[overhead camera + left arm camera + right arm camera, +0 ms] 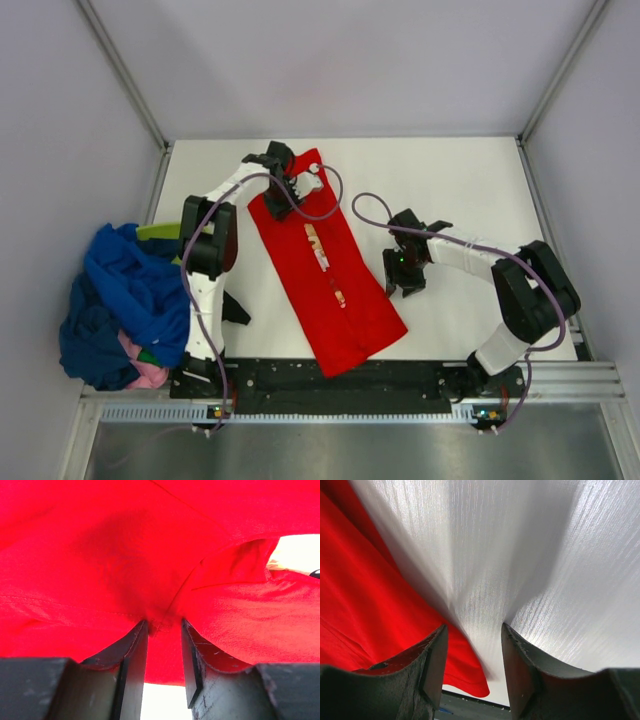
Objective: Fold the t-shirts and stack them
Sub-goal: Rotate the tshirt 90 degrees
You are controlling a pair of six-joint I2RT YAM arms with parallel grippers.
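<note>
The bright red t-shirt (335, 290) lies folded into a long strip, running diagonally from the far middle of the table toward the near edge. A sliver of its tan and white print (320, 247) shows along the fold. My left gripper (290, 187) is at the shirt's far end. In the left wrist view it (164, 623) is partly open and closing at a small crease in the red cloth (125, 565), which lies beneath both fingers. My right gripper (405, 280) is just right of the shirt, low over the bare table, open and empty (472, 630). The shirt's edge (365, 605) lies beside its left finger.
A loose pile of t-shirts sits at the table's left edge: royal blue (135, 280), navy (90, 350), pink (150, 375) and a bit of lime-green (160, 230). White walls and metal posts enclose the table (470, 190). A black rail (340, 385) runs along the near edge.
</note>
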